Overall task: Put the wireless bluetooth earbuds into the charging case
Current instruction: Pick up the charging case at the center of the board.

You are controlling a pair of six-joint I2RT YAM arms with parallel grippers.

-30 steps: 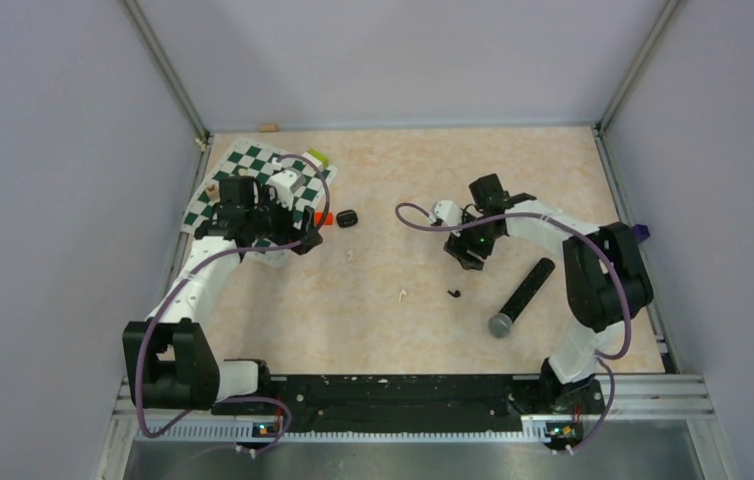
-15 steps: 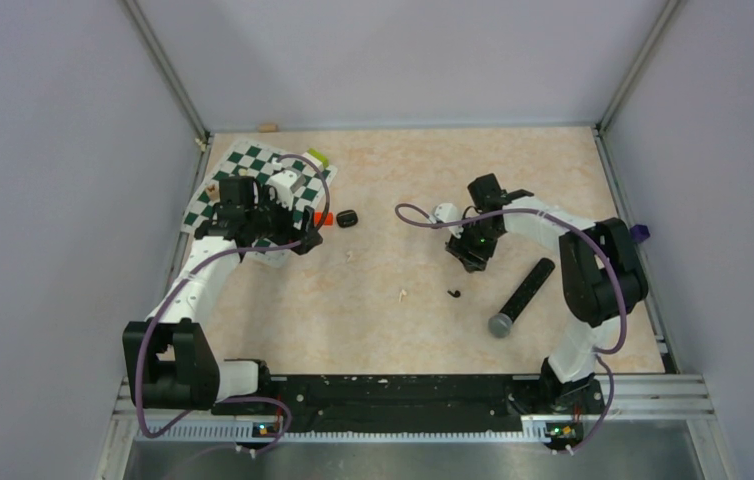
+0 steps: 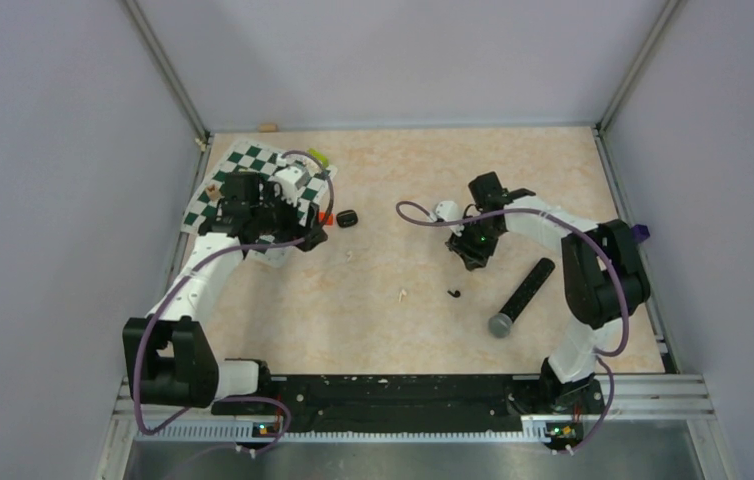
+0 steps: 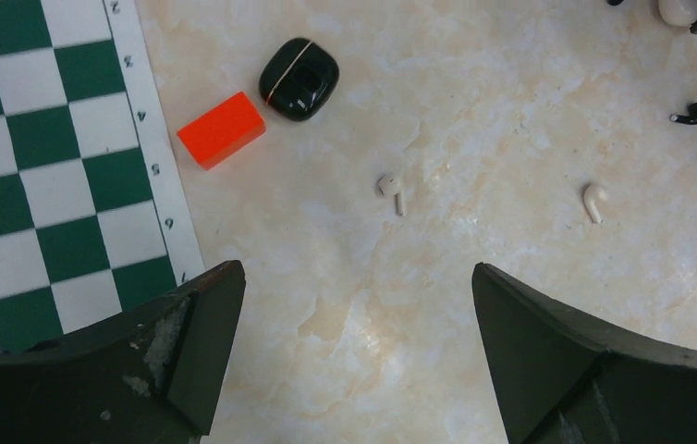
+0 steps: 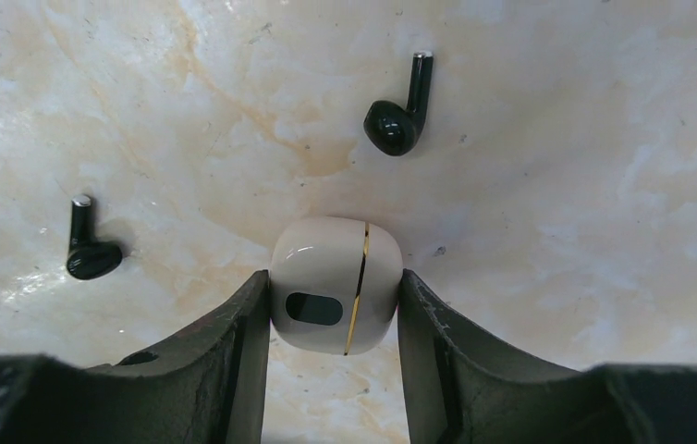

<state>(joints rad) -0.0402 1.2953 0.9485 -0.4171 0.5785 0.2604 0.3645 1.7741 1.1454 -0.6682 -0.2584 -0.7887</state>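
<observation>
Well, the mic [image 3: 520,298] is lying nearest on the table [image 3: 403,180]. The right gripper [image 5: 334,279] is squeezing a cream case [image 5: 322,264], with a finger pressing on each side. One black earbud [image 5: 394,122] is lying loose just past it, and a second black earbud [image 5: 92,257] is lying off to the side. The left gripper [image 4: 356,277] is hanging over the table with its fingers wide apart, holding nothing. Two white earbuds [image 4: 391,191] are lying beyond it. Farthest off, the black case [image 4: 299,79] is sitting shut, just beside an orange block [image 4: 221,129] by the checker mat [image 4: 49,185].
</observation>
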